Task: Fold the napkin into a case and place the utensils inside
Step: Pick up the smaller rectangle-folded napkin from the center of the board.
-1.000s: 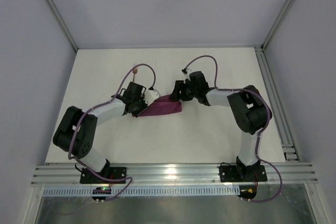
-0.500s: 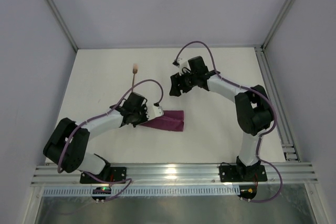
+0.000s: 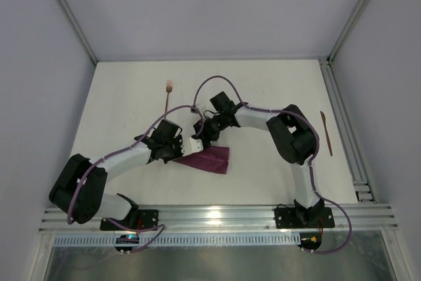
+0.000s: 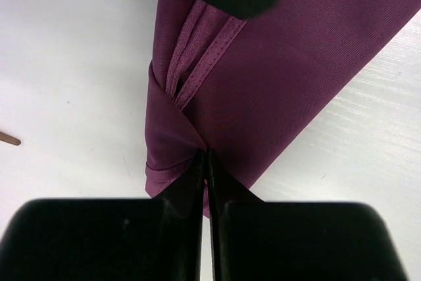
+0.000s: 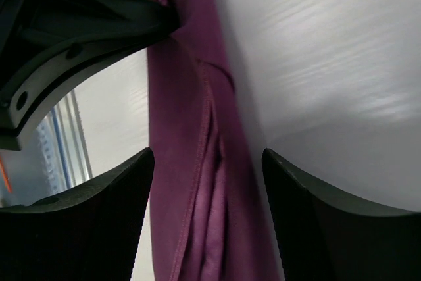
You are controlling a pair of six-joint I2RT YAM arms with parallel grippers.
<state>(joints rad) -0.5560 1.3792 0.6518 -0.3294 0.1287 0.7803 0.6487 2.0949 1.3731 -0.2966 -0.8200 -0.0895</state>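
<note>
your left claw (image 4: 205,162) is clenched on the napkin (image 3: 214,160), its two tips pressed together over a pinch of cloth at the napkin's left end. the napkin lies on the tabletop (image 3: 263,90) folded into a narrow magenta-purple strip, with stitched hems running lengthwise along its top layer in both wrist views.

your right claw (image 5: 205,156) is released, jaws standing wide, one dark finger (image 5: 85,228) on each side of the napkin so that the strip runs between them. you can't tell from these views whether those fingers touch the cloth. this claw sits over the napkin's left part, just beside the left claw, which fills the upper left corner of the right wrist view.

the fork (image 3: 168,97) lies off the napkin's left end on the far side, apart from the cloth, its pale head pointing away from the napkin. the second utensil (image 3: 327,133) lies well apart to the right of the napkin. neither utensil is in or touching the napkin.
</note>
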